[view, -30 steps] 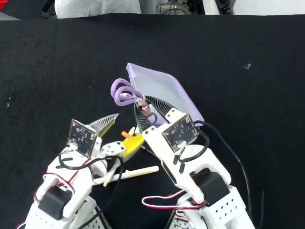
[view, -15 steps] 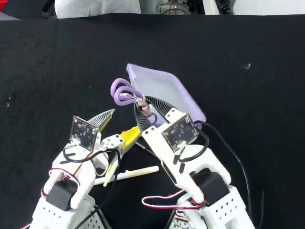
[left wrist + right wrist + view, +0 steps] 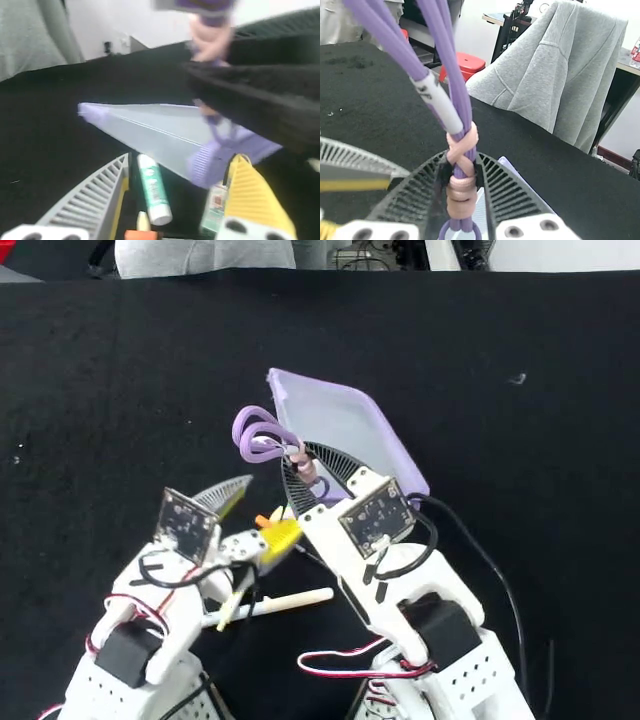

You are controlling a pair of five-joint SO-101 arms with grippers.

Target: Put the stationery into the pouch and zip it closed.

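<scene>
High view: purple pouch [image 3: 345, 430] hangs at frame centre, and its cord loop [image 3: 258, 433] sticks out to the left. Right gripper [image 3: 300, 468] is clamped narrow on that cord, just below the loop. The right wrist view shows the pinch at the pink bead [image 3: 461, 170]. Left gripper [image 3: 265, 505] sits just left of it with its jaws spread wide and grips nothing. In the left wrist view a green-and-white pen [image 3: 154, 192] lies loose between the jaws, just short of the pouch's ribbed end. A cream stick [image 3: 275, 603] lies on the black table [image 3: 520, 540], lower centre. Judgement: early stage. The pouch looks empty, so several items need loading and the zip is not yet done.
</scene>
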